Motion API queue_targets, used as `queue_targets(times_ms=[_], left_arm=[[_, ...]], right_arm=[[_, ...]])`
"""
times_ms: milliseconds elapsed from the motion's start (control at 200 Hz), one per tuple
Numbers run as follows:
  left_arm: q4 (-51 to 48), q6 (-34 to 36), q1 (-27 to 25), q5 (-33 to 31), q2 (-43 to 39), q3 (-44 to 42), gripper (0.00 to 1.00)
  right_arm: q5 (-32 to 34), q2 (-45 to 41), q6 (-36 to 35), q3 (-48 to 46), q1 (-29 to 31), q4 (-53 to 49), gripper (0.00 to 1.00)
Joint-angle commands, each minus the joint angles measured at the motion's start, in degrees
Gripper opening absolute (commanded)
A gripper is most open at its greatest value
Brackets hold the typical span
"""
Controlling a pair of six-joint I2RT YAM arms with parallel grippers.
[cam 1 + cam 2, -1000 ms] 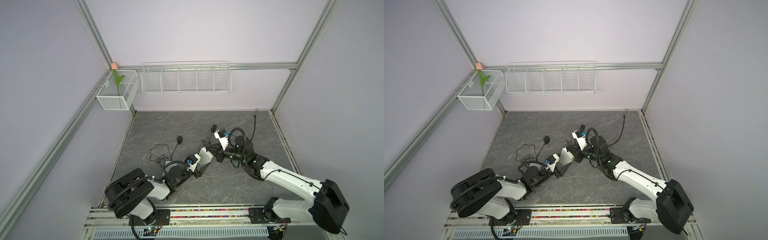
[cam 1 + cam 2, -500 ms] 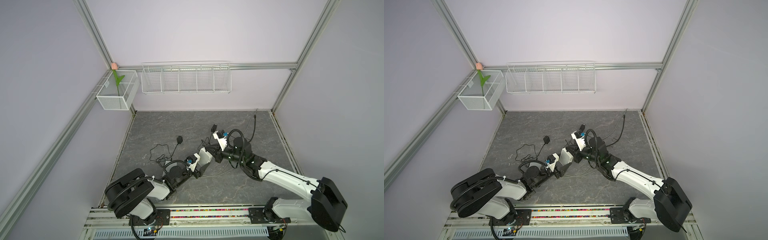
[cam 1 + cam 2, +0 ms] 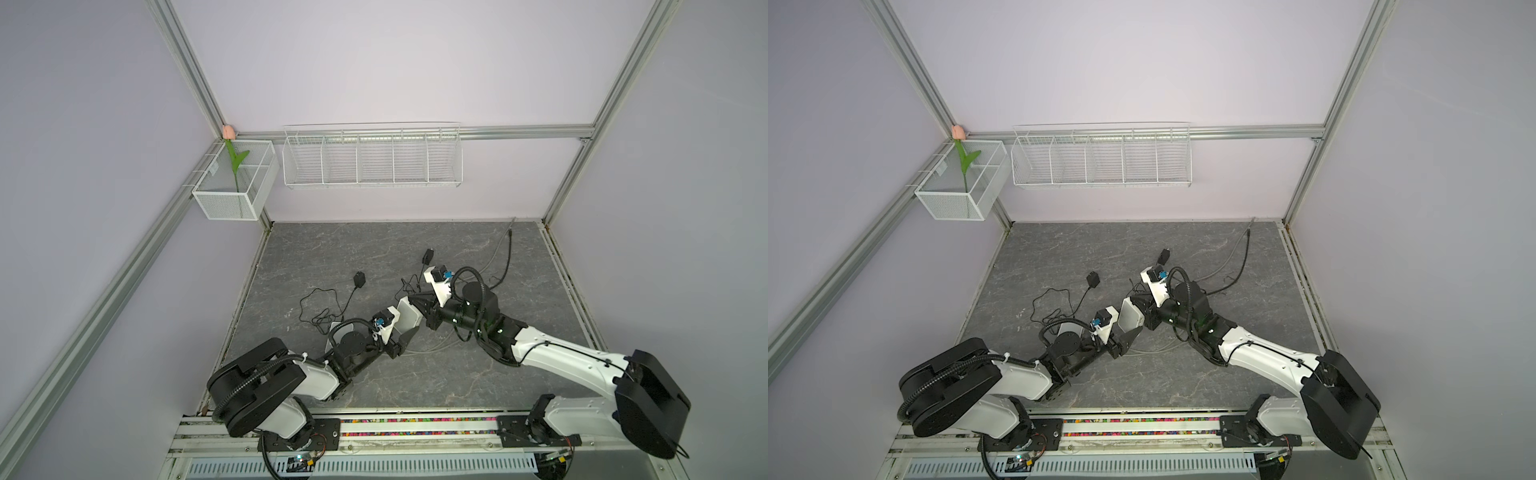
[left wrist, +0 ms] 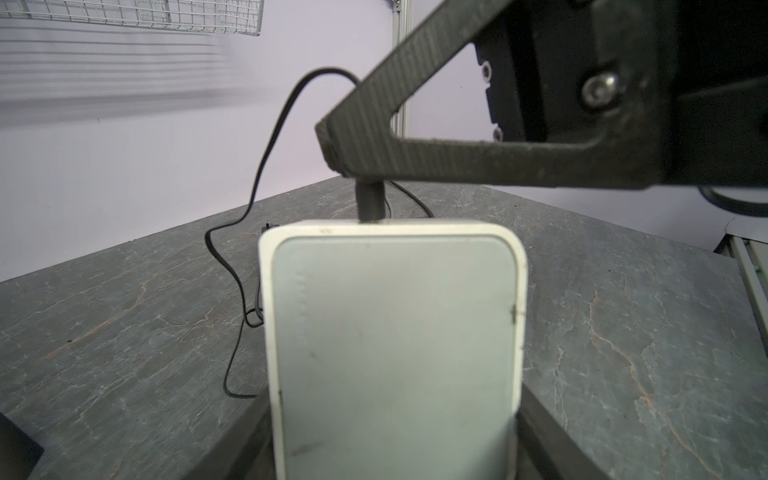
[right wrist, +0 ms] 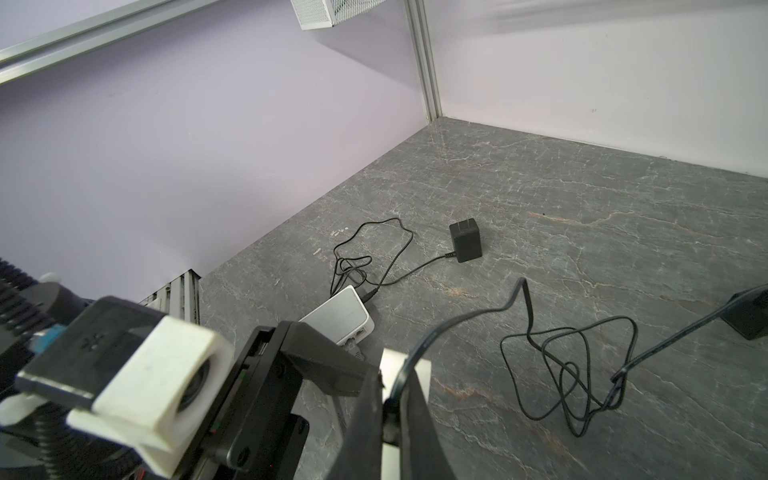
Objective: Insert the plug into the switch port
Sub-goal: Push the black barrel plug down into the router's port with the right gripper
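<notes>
My left gripper (image 3: 405,323) (image 4: 395,432) is shut on a small white switch (image 3: 407,318) (image 3: 1130,321) (image 4: 395,332) and holds it tilted above the grey table. The switch's flat face fills the left wrist view. My right gripper (image 3: 413,298) (image 3: 1139,300) (image 5: 390,399) is shut on the dark plug (image 4: 370,203) (image 5: 390,409), whose thin black cable (image 5: 519,303) trails away. The plug's tip meets the switch's far edge. The port itself is hidden, so I cannot tell how deep the plug sits.
A second white box (image 5: 338,316) lies on the table under my left arm with a cable in it. Black adapters (image 3: 360,279) (image 3: 428,255) and tangled cables (image 5: 573,374) lie mid-table. A wire shelf (image 3: 372,156) and a mesh box (image 3: 235,183) hang on the walls.
The right arm has shifted slightly toward the switch. Both grips look unchanged and the left arm has held still.
</notes>
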Motion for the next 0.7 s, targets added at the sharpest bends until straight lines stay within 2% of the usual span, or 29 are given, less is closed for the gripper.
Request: queue_targets(times_ms=[0, 320, 695], left_arm=[[10.1, -0.2, -0.3, 0.2, -3.8, 1.8, 0.0], [10.0, -0.8, -0.3, 0.1, -8.4, 0.8, 0.0], [6.1, -0.8, -0.3, 1.0, -14.6, 0.4, 0.0]], right_arm=[[-3.1, 2.4, 0.6, -3.1, 2.7, -5.3, 0.07], [-1.1, 3.8, 1.8, -4.0, 3.3, -5.0, 0.07], [-3.8, 4.6, 0.5, -3.9, 3.8, -5.5, 0.07]])
